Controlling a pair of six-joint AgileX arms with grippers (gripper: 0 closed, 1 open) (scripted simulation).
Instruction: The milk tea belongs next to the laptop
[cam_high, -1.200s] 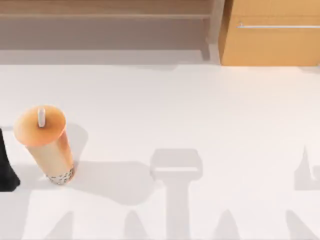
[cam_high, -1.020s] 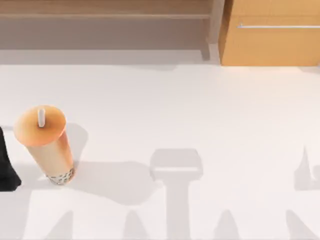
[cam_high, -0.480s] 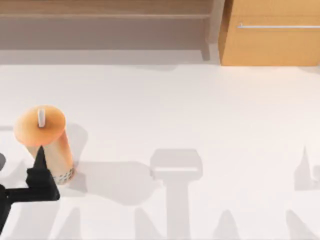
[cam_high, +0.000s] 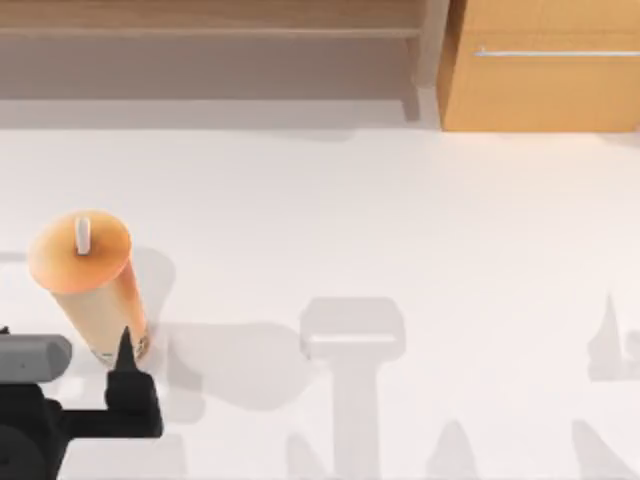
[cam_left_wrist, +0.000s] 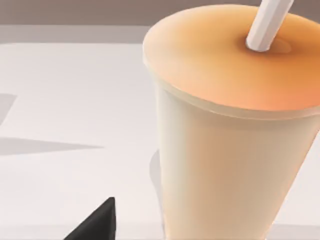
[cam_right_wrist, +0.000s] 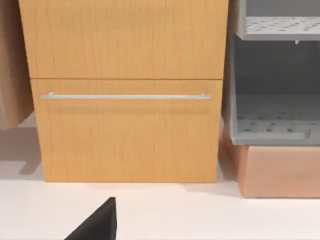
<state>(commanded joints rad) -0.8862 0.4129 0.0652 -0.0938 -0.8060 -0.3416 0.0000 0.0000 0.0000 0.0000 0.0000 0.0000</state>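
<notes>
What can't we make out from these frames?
- Left gripper, top view: one dark finger rises beside the milk tea base; the other is out of view, so contact and whether the jaws are open are unclear.
- Milk tea base, left wrist view: cut off by the frame edge.
- Right gripper, right wrist view: one dark tip at the frame edge before the wooden cabinet; jaw state unclear.
</notes>
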